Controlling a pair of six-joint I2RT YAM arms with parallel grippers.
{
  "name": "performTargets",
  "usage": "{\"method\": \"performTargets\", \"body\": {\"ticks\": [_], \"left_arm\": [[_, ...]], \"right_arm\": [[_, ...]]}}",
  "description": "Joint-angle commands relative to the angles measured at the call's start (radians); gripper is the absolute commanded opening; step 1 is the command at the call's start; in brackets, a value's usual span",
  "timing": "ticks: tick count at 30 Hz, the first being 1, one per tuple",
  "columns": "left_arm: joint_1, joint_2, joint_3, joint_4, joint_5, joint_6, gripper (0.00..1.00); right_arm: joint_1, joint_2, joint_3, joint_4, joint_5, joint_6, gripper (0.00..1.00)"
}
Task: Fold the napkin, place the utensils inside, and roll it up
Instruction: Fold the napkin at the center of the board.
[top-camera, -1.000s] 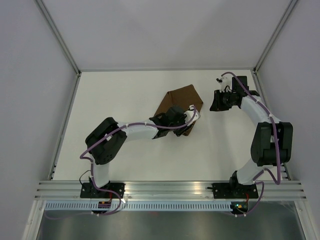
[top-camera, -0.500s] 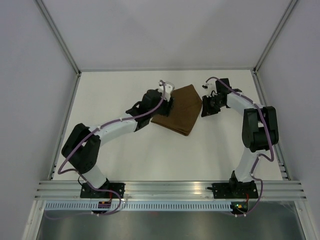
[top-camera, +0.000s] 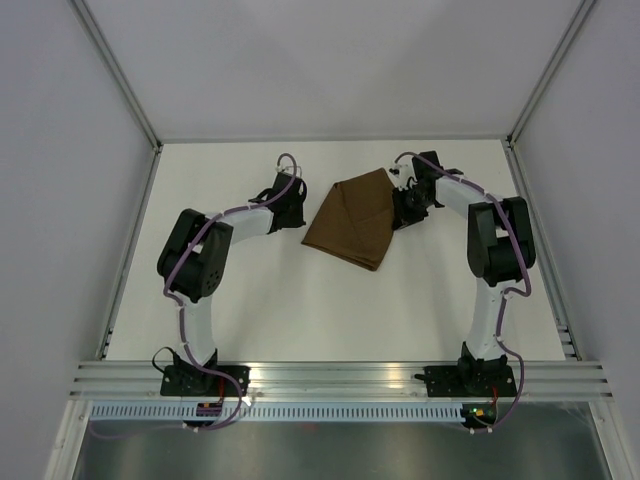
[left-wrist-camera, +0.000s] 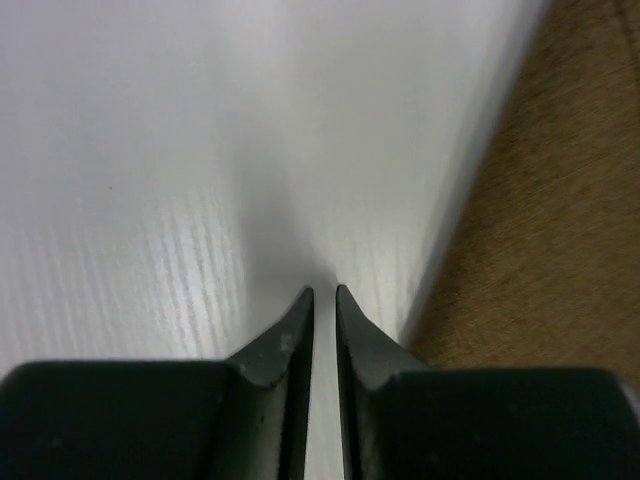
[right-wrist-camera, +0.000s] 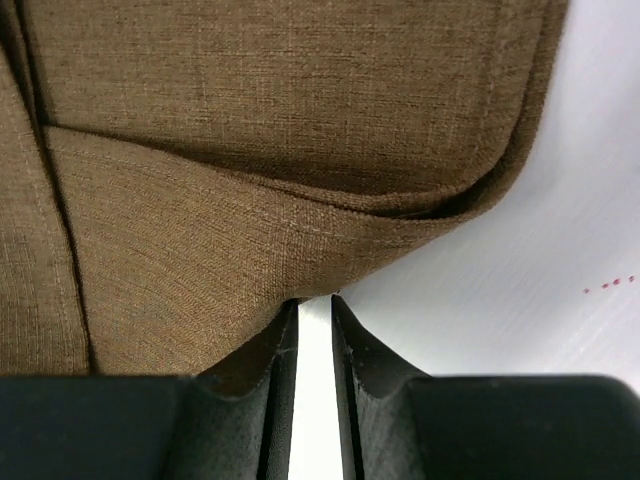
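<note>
The napkin (top-camera: 352, 215) lies folded at the far middle of the table (top-camera: 250, 300), a brown wedge with layered edges; the knife shows in no view. To its left, the left arm (top-camera: 235, 217) rests its jaws on bare table just beside the cloth's edge, closed to a thin slit and holding nothing. To its right, the right arm (top-camera: 452, 190) has its jaws at the folded edge, likewise nearly shut, with only white table in the slit, so no cloth seems gripped. The fold does not look done, and more folding likely comes next. To do that well, both arms should fold the cloth without dragging the layers, then the knife should go parallel to the edge that gets rolled
</note>
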Motion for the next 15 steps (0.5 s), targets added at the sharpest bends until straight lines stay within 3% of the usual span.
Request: {"method": "performTargets", "body": {"ticks": [1, 15], "left_arm": [[-0.002, 0.029, 0.051, -0.063, 0.04, -0.096, 0.18], [-0.069, -0.043, -0.153, 0.027, 0.069, -0.199, 0.15]], "right_arm": [[0.003, 0.054, 0.044, -0.026, 0.064, -0.004, 0.25], [0.04, 0.18, 0.231, -0.068, 0.104, -0.044, 0.25]]}}
